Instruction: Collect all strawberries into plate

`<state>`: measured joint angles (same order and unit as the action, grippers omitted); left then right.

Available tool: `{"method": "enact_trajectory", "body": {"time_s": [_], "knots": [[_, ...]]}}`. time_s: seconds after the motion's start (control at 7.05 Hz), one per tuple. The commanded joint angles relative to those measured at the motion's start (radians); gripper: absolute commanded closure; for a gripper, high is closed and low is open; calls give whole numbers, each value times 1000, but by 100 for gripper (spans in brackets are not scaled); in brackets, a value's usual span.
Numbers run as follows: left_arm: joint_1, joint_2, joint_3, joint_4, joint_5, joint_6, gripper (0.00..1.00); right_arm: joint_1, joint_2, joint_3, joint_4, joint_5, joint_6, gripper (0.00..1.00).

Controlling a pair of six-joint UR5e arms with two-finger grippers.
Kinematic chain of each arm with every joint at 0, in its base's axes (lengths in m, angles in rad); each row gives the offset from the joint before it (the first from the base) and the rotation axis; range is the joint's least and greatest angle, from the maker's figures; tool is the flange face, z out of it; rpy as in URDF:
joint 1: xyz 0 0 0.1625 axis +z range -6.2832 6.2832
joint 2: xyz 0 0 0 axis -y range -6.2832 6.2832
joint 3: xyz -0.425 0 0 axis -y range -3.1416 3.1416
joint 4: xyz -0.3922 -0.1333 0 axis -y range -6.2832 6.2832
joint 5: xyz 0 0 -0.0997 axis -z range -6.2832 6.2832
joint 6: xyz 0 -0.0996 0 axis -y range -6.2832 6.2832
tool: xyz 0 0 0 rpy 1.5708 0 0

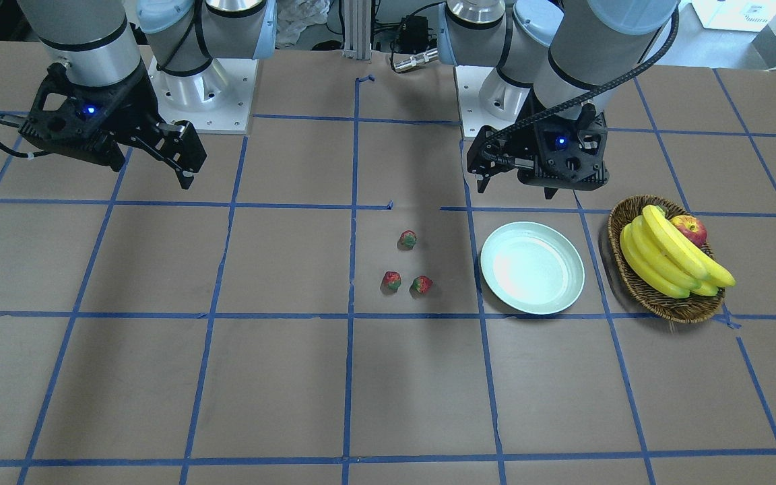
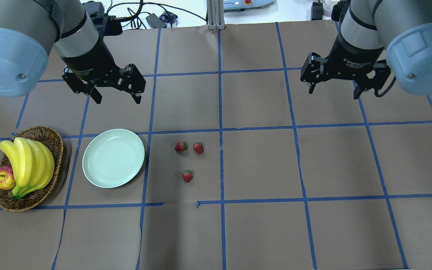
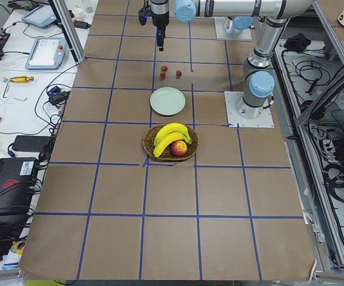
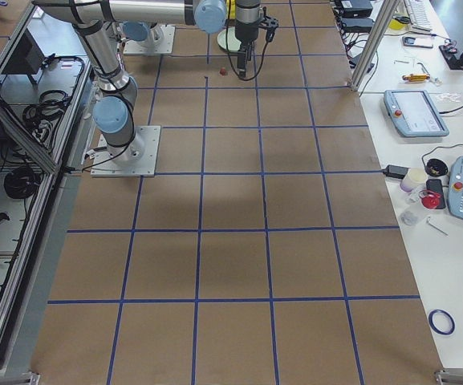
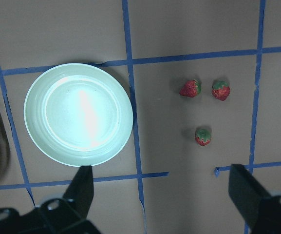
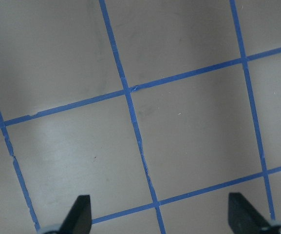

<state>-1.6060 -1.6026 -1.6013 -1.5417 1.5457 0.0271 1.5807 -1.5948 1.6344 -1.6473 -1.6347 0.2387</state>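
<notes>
The left claw (image 2: 117, 100) is hanging spread apart over the desk (image 2: 261, 232), with the mint plate (image 2: 113, 157) lying below it, robot-side. The three strawberries (image 2: 181, 146) (image 2: 198, 148) (image 2: 187, 176) are sitting on the desk beside the plate, toward the right claw (image 2: 333, 93), which is also gaping apart, well away.

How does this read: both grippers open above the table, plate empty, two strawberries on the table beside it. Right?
Wrong count: three strawberries, not two, lie on the table beside the empty plate, as the overhead exterior view shows. The left gripper and right gripper are open above the table.
</notes>
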Motion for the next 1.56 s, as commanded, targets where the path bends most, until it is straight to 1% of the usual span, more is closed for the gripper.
{"method": "enact_trajectory", "body": {"time_s": [0.0,0.14,0.28,0.85,0.99,1.28,1.42], "knots": [[0,0,0,0,1,-1,0,-42,41,-83,9,-7,-191,0],[0,1,0,0,1,0,0,-69,41,-99,76,4,-237,0],[0,1,0,0,1,0,0,-70,36,-97,89,25,-234,0],[-2,-11,-2,0,-1,-1,0,-59,25,-97,90,27,-230,0],[-6,-17,-15,17,2,0,0,-59,25,-97,90,27,-230,0],[-18,-33,-127,159,23,2,0,-59,27,-97,87,26,-230,0],[-23,-49,-170,235,71,1,1,-59,27,-97,87,26,-230,0]]}}
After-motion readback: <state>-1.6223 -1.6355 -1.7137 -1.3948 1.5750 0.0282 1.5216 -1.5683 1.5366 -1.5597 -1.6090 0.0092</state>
